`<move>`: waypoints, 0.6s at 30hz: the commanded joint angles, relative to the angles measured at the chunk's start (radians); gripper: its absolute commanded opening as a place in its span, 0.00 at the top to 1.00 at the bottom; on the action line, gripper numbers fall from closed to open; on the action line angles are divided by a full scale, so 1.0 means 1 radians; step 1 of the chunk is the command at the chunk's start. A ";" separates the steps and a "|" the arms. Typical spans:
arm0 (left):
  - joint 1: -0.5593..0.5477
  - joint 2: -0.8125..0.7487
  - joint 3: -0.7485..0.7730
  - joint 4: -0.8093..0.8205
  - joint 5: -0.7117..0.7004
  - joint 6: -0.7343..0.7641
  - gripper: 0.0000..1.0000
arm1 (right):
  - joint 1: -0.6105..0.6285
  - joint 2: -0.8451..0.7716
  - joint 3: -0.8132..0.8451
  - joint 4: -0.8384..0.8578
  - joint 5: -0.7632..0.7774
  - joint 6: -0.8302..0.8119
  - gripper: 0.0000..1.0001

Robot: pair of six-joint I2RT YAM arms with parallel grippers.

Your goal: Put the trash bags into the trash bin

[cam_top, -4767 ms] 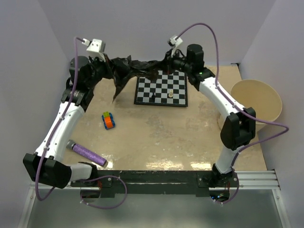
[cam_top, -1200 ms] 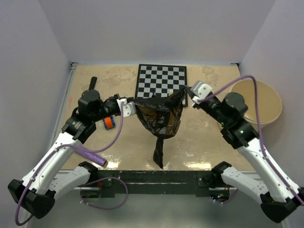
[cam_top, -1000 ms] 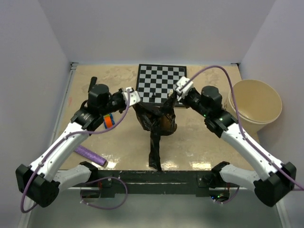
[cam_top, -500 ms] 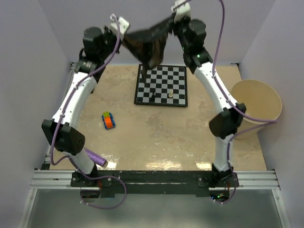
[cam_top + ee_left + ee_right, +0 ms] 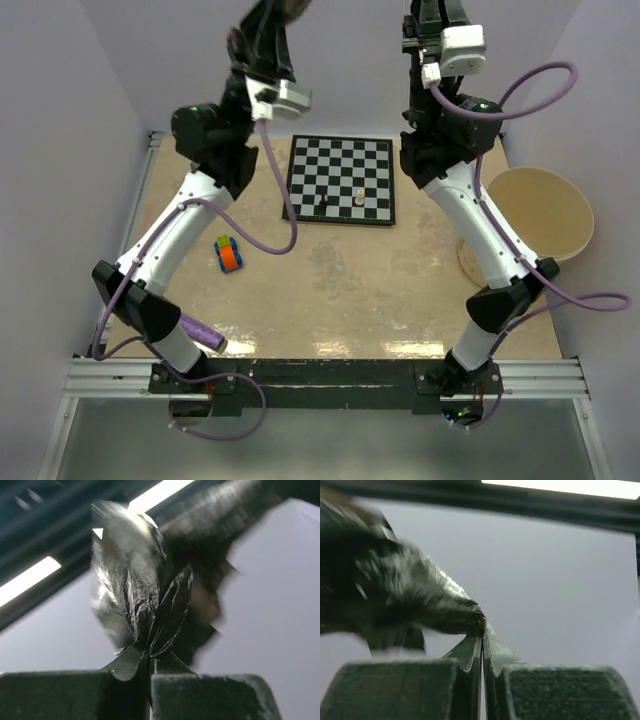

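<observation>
A trash bag (image 5: 145, 605), thin glossy black film, hangs crumpled and motion-blurred in front of my left gripper (image 5: 149, 672). That gripper is shut on a pinched fold of it. In the right wrist view the same bag (image 5: 405, 590) stretches off to the left, and my right gripper (image 5: 481, 662) is shut on another fold. In the top view both arms reach high over the back of the table, and their fingers and most of the bag lie beyond the upper edge. The cream-beige trash bin (image 5: 540, 215) stands at the right edge of the table, beside the right arm.
A chessboard (image 5: 340, 180) with two small pieces (image 5: 358, 197) lies at the back centre. A colourful toy car (image 5: 230, 253) sits left of centre. A purple textured roll (image 5: 190, 328) lies near the left arm's base. Grey walls close in the back and sides.
Both arms have swung further up and apart. The bag, which was bunched above the chessboard, has been carried past the upper edge of the top view.
</observation>
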 commanded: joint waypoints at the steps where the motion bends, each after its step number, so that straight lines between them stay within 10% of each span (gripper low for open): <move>1: 0.008 -0.077 -0.447 -0.095 -0.022 0.105 1.00 | -0.037 0.005 -0.393 -0.341 0.241 -0.023 1.00; 4: 0.036 -0.146 -0.316 -1.511 0.440 0.414 1.00 | -0.036 -0.319 -0.833 -0.937 -0.286 0.054 1.00; 5: 0.022 -0.152 -0.291 -1.591 0.434 0.262 1.00 | -0.011 -0.490 -0.973 -1.028 -0.416 0.001 1.00; 9: 0.039 -0.398 -0.566 -1.367 0.398 -0.090 1.00 | 0.093 -0.953 -1.227 -1.043 -0.332 0.159 1.00; 13: 0.025 -0.658 -0.922 -0.940 0.337 -0.195 1.00 | 0.090 -0.936 -1.180 -1.094 -0.216 0.211 1.00; 18: 0.023 -0.611 -0.868 -1.004 0.230 -0.279 1.00 | 0.090 -0.903 -1.186 -0.997 -0.118 0.163 1.00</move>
